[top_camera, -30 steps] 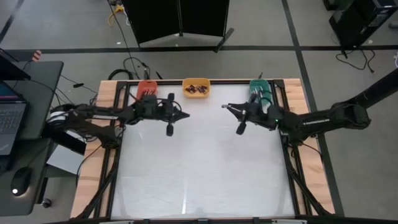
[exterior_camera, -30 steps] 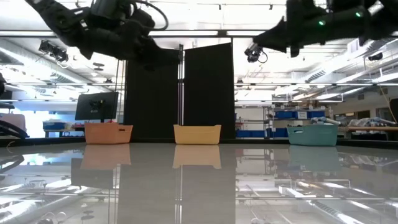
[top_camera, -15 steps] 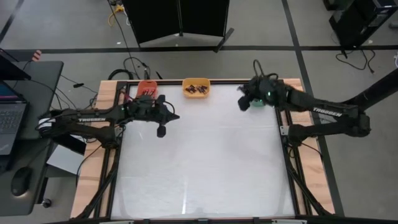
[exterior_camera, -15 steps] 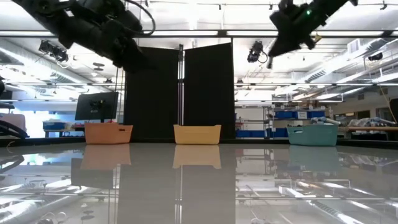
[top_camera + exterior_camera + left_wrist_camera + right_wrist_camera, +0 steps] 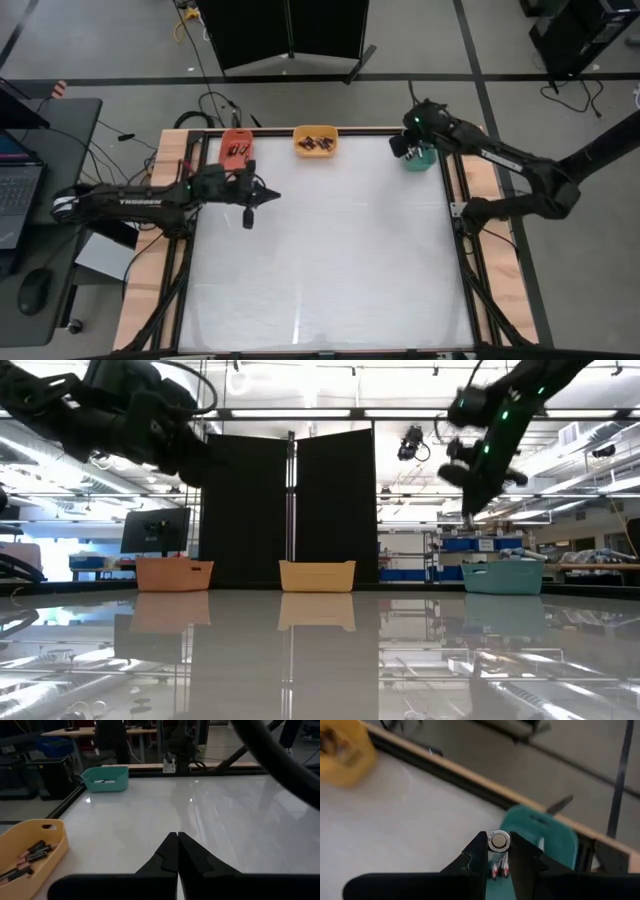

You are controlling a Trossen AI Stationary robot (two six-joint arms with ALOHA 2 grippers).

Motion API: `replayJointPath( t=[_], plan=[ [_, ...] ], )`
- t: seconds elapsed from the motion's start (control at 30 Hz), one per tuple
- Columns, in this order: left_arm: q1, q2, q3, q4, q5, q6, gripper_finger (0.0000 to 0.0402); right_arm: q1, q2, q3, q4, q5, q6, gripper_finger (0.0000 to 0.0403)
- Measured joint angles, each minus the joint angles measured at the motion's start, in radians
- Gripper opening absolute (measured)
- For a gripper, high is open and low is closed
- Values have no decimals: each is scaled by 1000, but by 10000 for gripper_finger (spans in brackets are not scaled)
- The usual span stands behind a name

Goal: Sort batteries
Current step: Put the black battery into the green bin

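The batteries are tiny cylinders, dark with pink bands in the yellow bin and silvery-white in the teal bin. Several lie in the yellow bin [image 5: 316, 141] [image 5: 25, 857] at the table's far edge, and a few in the teal bin [image 5: 421, 156] [image 5: 105, 777] [image 5: 542, 840] at the far right corner. My right gripper [image 5: 404, 148] [image 5: 498, 851] hangs above the teal bin's left rim, shut on one battery [image 5: 499, 841]. My left gripper [image 5: 270, 197] [image 5: 177, 851] is shut and empty, raised over the table's left part. My right gripper pinches the battery between its two fingers, which come from above and point down. The battery stands along the fingers, and its round silver end [image 5: 499, 840] faces the wrist camera. It is lifted clear, above the teal bin.
An orange bin [image 5: 236, 143] [image 5: 174, 573] holding a few batteries stands at the far left corner. In the low view the three bins line the far edge, with the yellow bin [image 5: 317, 575] in the middle. The white tabletop [image 5: 320, 260] spreads out in front of them.
My right gripper has swung from the table's middle right toward the far right corner, tipped to point down, and now hangs over the teal bin. My left gripper has drawn back toward the table's left edge.
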Motion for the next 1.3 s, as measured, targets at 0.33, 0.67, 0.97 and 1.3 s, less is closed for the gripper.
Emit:
replayJointPath(
  t=[0.33,0.67,0.97,1.3],
  plan=[
    [0,-89,-77,76,-17,4,7,-118,229,-1,-13,-21,11,64],
    [0,-130,-118,71,-41,3,7,-186,359,-1,7,-12,15,64],
    [0,-130,-118,70,-40,2,7,-210,415,2,16,-11,15,64],
    [0,-130,-118,67,-39,-5,7,-210,413,3,16,-21,16,102]
  ],
)
